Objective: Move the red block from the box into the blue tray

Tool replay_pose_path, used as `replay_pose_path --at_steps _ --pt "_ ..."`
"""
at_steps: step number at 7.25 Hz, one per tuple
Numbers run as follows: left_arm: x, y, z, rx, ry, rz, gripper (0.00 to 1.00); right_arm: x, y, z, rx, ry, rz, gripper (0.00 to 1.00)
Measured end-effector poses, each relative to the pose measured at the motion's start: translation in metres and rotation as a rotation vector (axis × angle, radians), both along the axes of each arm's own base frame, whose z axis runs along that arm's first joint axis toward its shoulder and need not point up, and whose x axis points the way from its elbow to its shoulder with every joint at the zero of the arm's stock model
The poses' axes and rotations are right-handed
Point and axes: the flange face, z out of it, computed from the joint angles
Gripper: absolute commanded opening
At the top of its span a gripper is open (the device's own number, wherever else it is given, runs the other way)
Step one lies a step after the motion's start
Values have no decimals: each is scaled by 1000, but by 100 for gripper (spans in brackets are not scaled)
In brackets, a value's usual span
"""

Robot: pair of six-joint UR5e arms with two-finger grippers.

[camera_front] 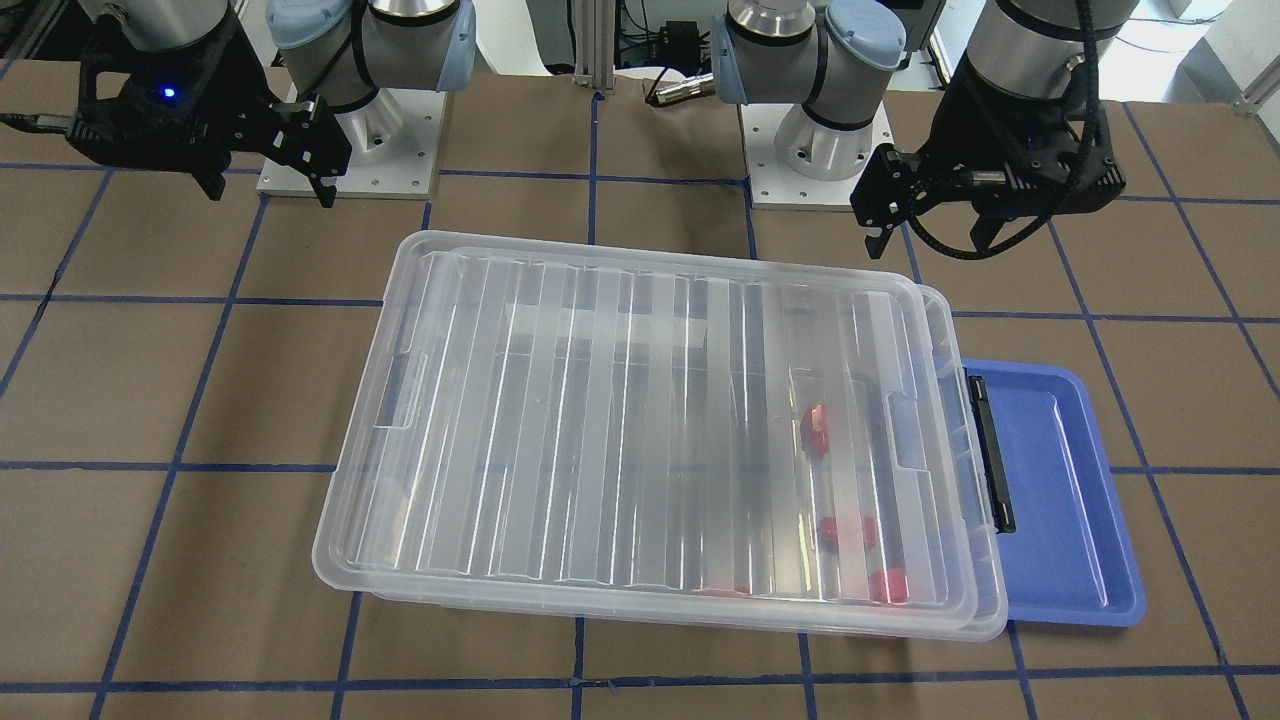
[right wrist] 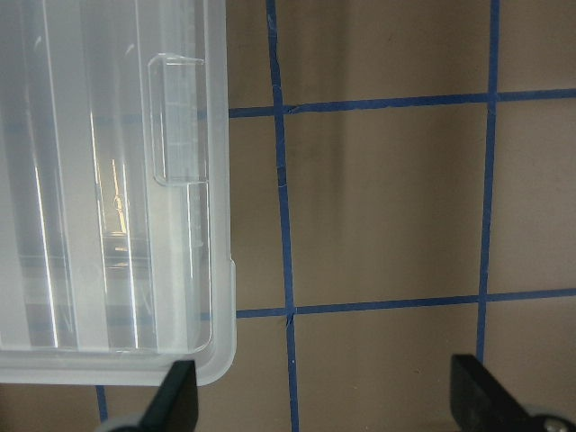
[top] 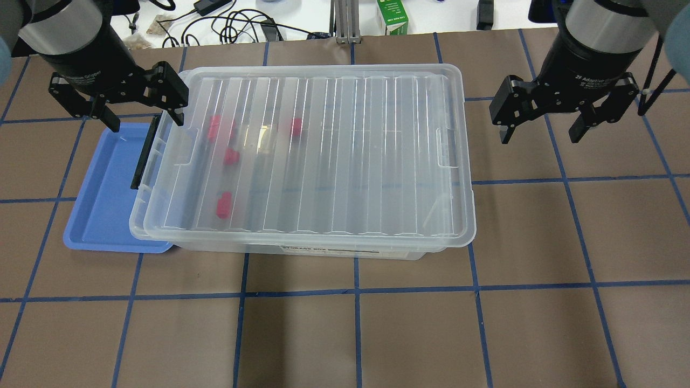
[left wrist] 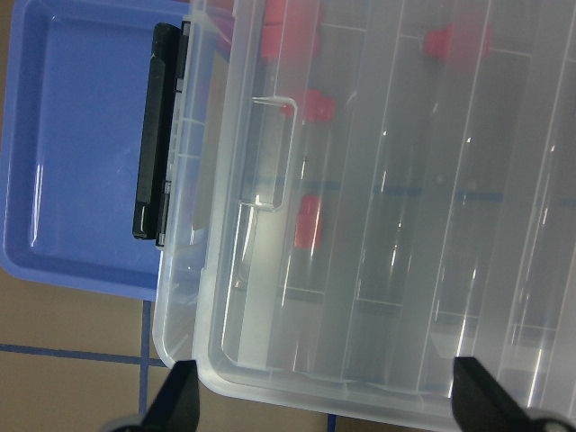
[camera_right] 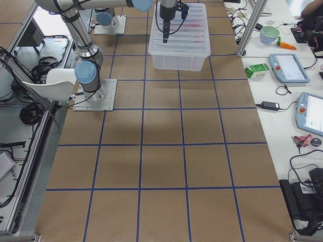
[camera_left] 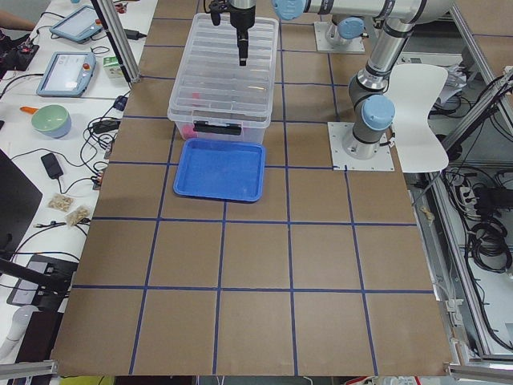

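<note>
The clear box (top: pixel 345 161) sits mid-table with its ribbed lid on. Several red blocks (top: pixel 223 205) lie inside near its left end and show through the lid in the left wrist view (left wrist: pixel 308 221). The blue tray (top: pixel 102 199) lies on the table at that end, partly under the box's black clip handle (left wrist: pixel 153 135). It holds nothing. My left gripper (top: pixel 145 121) is open and empty, hovering above the clip end and the tray's far edge. My right gripper (top: pixel 539 134) is open and empty above the table, just past the box's right end (right wrist: pixel 108 225).
The brown table carries a blue tape grid (top: pixel 356 291). A green carton (top: pixel 392 16) and cables (top: pixel 232 27) lie past the far edge. The two arm bases (camera_front: pixel 350 150) stand behind the box on the robot's side.
</note>
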Motion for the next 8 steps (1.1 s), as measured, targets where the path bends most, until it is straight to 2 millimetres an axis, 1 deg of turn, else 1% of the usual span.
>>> replay_pose_path --at_steps 2,6,7,8 --pt "0 0 0 0 0 0 100 0 0 -1 2 2 0 100" --pt "0 0 0 -1 1 0 100 -2 -6 -8 -5 4 8 100" --pt "0 0 1 -1 1 0 100 -1 -8 -12 1 -3 2 100" --pt "0 1 1 -2 1 0 100 0 -17 -23 5 -8 0 100"
